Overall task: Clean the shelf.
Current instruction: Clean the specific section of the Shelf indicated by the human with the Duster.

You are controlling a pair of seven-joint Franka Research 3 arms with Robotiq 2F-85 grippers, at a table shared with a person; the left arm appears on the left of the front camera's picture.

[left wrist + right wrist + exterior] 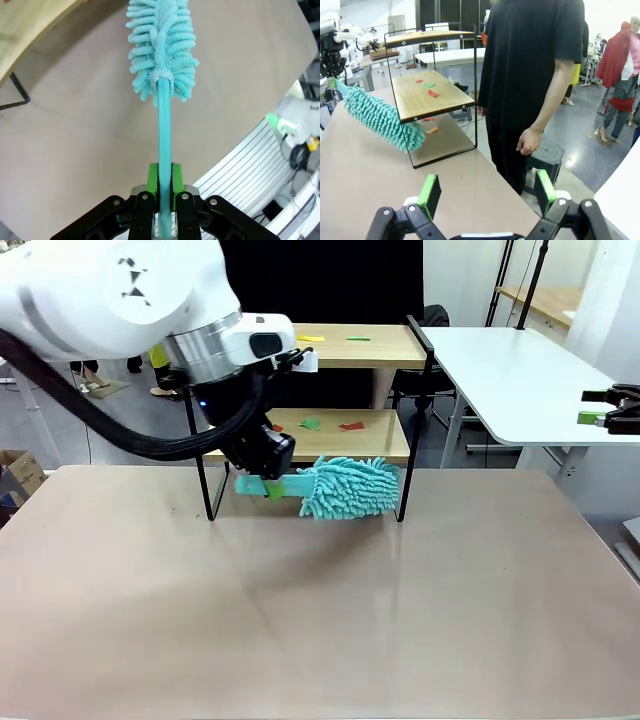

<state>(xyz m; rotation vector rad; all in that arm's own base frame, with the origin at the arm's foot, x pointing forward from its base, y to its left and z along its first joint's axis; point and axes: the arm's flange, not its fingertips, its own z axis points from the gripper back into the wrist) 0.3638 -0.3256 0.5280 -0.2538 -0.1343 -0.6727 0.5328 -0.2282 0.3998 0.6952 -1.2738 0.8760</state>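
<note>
Shelf [380, 445] stands mid far edge of the tabletop [320, 620]. Teal microfibre duster [348, 488] hangs below its lower board, handle clamped in the left gripper [165, 175]. Right gripper [485, 192] is empty, jaws apart. Paper scraps [350, 425] lie on both boards, so cleaning is judged barely begun.

Beige table [300, 620], shelf [385, 440] standing on it (paper scraps [350, 425] aboard)

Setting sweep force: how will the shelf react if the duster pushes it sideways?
The shelf probably slides easily: thin wire legs on a smooth table. Tall and open-framed, it may tip if pushed high. The duster head looks soft, likely cushioning contact.
</note>
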